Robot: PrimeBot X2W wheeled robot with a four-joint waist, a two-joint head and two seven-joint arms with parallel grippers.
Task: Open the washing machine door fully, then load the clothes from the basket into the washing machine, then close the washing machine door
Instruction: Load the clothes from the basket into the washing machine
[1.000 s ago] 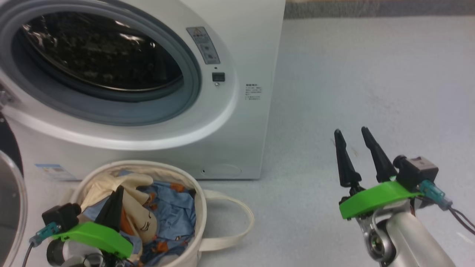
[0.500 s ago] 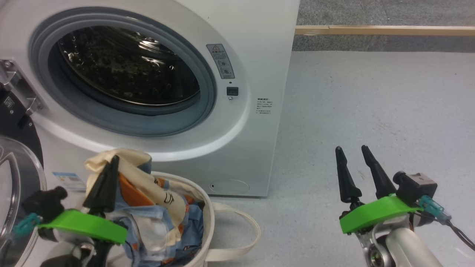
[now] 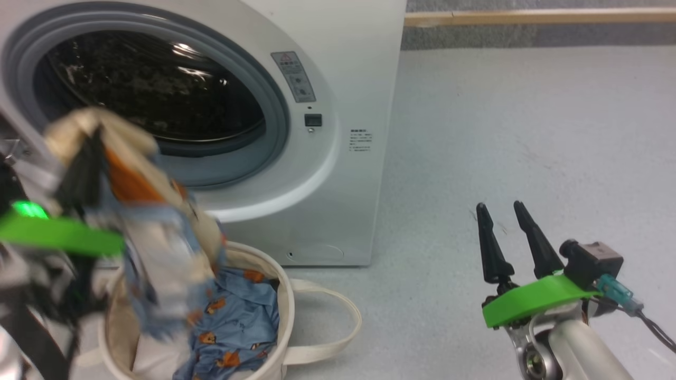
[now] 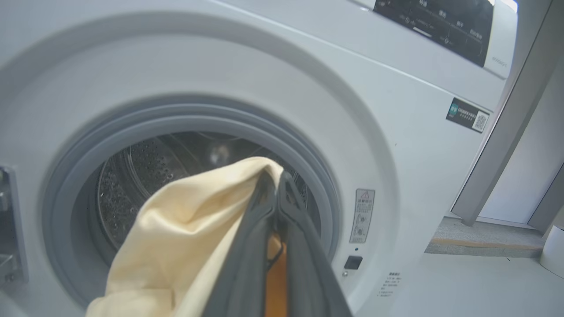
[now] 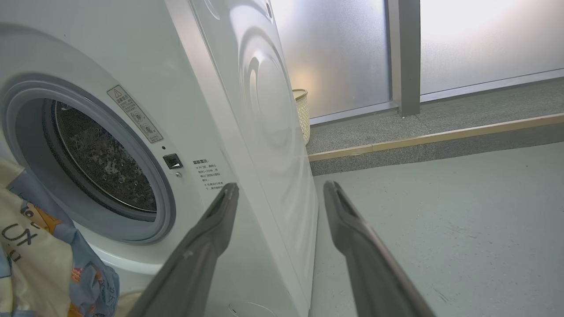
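Far left on my head cam: the left end effector (image 4: 275, 176) is clenched on the clothes (image 3: 158, 248). Its fingers are pinched tight, w/ cream fabric draped over them and an orange bit btwn them. Heavy motion blur there, so detail's poor. The bunch hangs in front of the washing machine (image 3: 359, 79), at the lower left of its opening, and trails down into the basket (image 3: 285, 301). More blue fabric w/ orange animals lies inside the basket. The wrist cam on that arm looks straight at the drum (image 4: 141, 167). The fingertips line up w/ its mouth inside the grey rubber ring (image 4: 70, 176); can't tell how near they are.

The basket sits on the floor (image 3: 528, 132) just in front of the machine, below the opening, and one loop handle (image 3: 355, 316) lies out to its right. The opening is uncovered.

Further right, over the floor, is the right end effector (image 3: 499, 206). It's released, fingers spread apart, hovering well apart from basket and machine. Its wrist cam catches the machine's front and side, plus a bit of the clothes at the left edge.
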